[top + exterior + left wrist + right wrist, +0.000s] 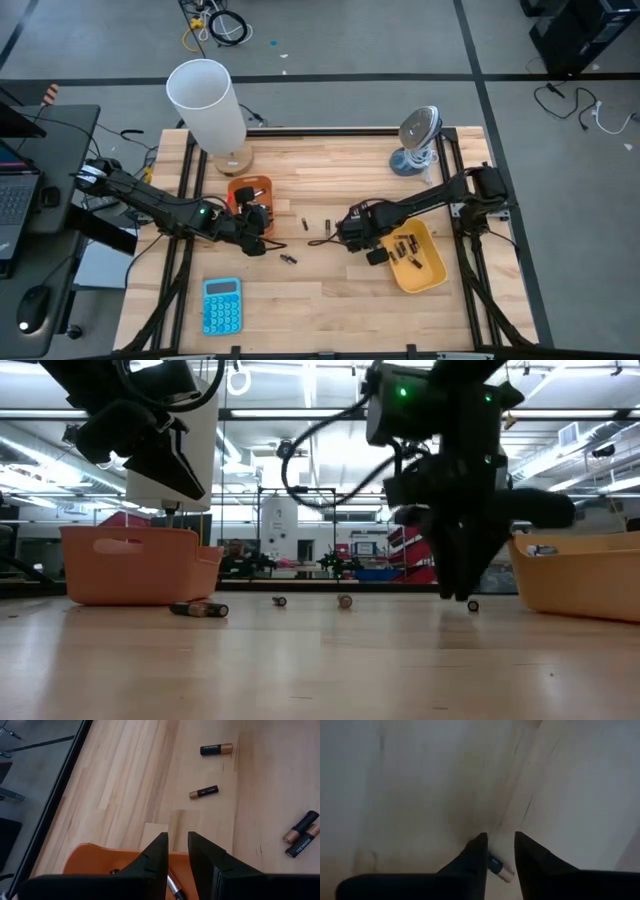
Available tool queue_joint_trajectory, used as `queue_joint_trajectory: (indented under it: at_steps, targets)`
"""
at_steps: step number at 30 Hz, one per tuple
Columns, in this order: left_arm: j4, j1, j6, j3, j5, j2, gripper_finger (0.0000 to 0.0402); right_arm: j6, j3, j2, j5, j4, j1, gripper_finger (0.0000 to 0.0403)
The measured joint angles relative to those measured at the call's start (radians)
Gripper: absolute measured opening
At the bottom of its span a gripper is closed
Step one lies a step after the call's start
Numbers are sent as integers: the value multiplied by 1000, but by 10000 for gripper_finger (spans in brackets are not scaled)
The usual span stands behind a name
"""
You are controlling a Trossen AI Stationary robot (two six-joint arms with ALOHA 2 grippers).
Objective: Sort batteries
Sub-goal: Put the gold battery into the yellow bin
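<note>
Pale wooden planks form the tabletop (330,290) you are working over, framed by dark rails. Toward its far edge stand a white cylinder (207,103), near the far left corner, and a small grey fan (417,140), near the far right corner. A blue calculator (221,305) lies by the near edge, left of centre.

Your left gripper (262,243) hangs over the near end of the orange tray (250,187), left of the tabletop's centre. In the left wrist view its fingers (159,852) stand a narrow gap apart above the tray's rim, and a silvery cell (173,887) shows just below them inside the tray; whether they grip it cannot be told.

Your right gripper (347,237) is down at the tabletop's middle, just left of the yellow tray (432,272). In the right wrist view its fingers (480,851) are set narrowly on either side of one battery (499,867) lying on the wood; contact cannot be confirmed.

Loose batteries remain on the open wood between the trays: one (303,221) and another (326,222) toward the centre, and a pair (288,259) side by side nearer the near edge. The left wrist view shows the same four, two singles (216,749) (203,792) and the pair (302,833). Several dark cells (407,250) lie in the yellow tray.
</note>
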Motion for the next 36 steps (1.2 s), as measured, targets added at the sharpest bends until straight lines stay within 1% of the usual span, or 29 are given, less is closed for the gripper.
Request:
queue_joint_trajectory:
  at_steps: [5,9,16,21,27,36]
  targets:
    - [-2,0,0,0,1,0,76,7,2,13,40,-6,17,103]
    - [-1,0,0,0,1,0,76,6,45,14,49,-25,23,112]
    - [-2,0,1,0,0,0,76,0,143,13,50,-175,27,114]
    - [-2,0,1,0,0,0,76,0,128,13,49,-206,29,117]
    - [-2,0,1,0,0,0,76,5,116,27,42,-204,30,117]
    - [1,0,0,0,0,0,76,-12,116,94,34,-252,38,117]
